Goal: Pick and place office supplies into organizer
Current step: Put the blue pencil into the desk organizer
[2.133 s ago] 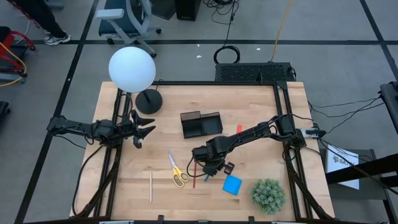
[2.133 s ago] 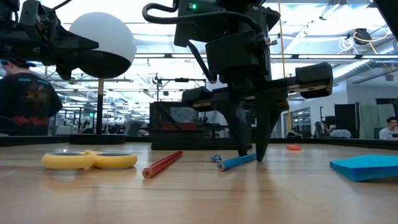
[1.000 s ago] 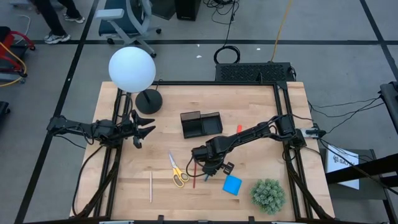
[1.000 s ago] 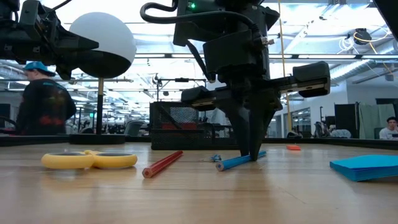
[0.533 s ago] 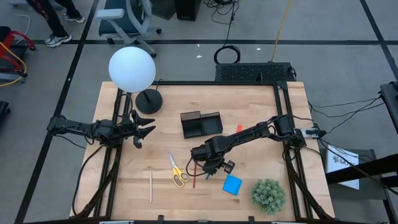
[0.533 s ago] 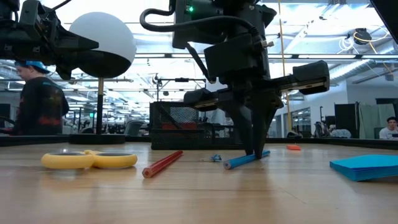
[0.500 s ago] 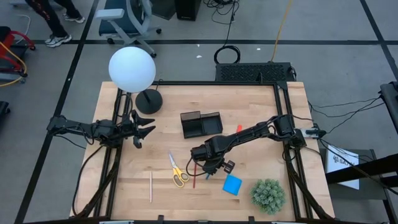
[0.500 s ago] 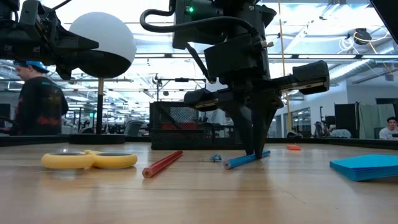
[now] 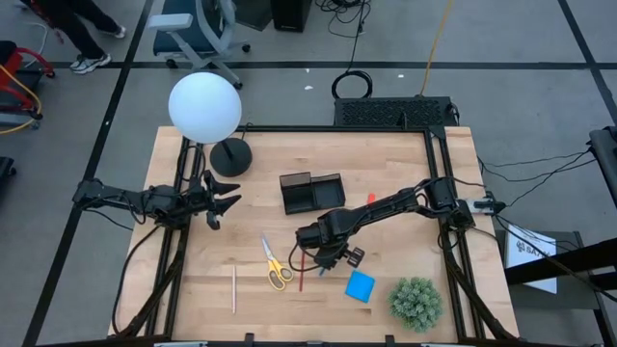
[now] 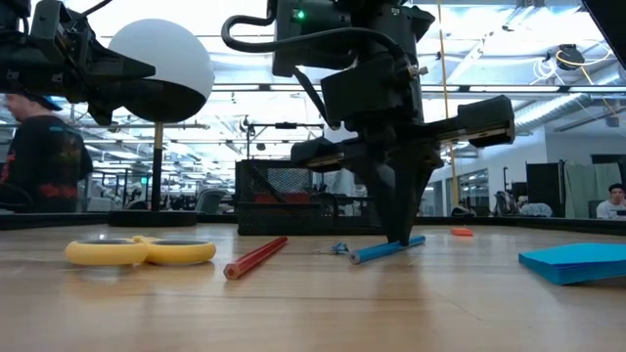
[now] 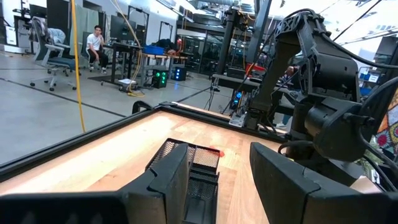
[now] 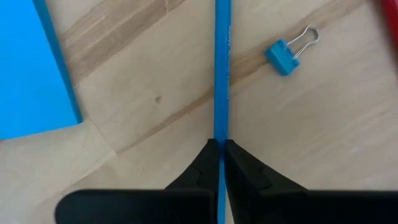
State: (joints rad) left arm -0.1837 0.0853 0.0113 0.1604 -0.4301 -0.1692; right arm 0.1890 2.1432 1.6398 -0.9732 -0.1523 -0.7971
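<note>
My right gripper (image 9: 324,261) points down near the table's middle, shut on a thin blue pencil (image 12: 222,68). Left of it lie a red pencil (image 9: 301,270), yellow-handled scissors (image 9: 276,266) and a pale wooden pencil (image 9: 233,289). A blue notepad (image 9: 360,285) lies flat to its right. The black organizer (image 9: 312,192) stands beyond it, toward the far edge, with a small red eraser (image 9: 371,200) to its right. My left gripper (image 9: 227,200) waits open at the table's left, level, facing the organizer (image 11: 193,165). My right gripper pinches the blue pencil's shaft (image 12: 222,127) between its two fingertips (image 10: 401,238). The fingers come from above, pointing down, one on each side of the shaft. The grip is nearer the pencil's right end, and the left end (image 10: 358,258) is down at the table top.
A blue binder clip (image 12: 287,53) lies close beside the pencil. A green spiky plant ball (image 9: 416,301) sits at the near right corner. A white globe lamp (image 9: 204,106) on a round black base (image 9: 230,157) stands at the far left. Bare wood lies along the near left.
My right gripper's fingers, which stood apart on either side of the blue pencil, have shut on it. The pencil has since shifted slightly toward the table's right with the gripper.
</note>
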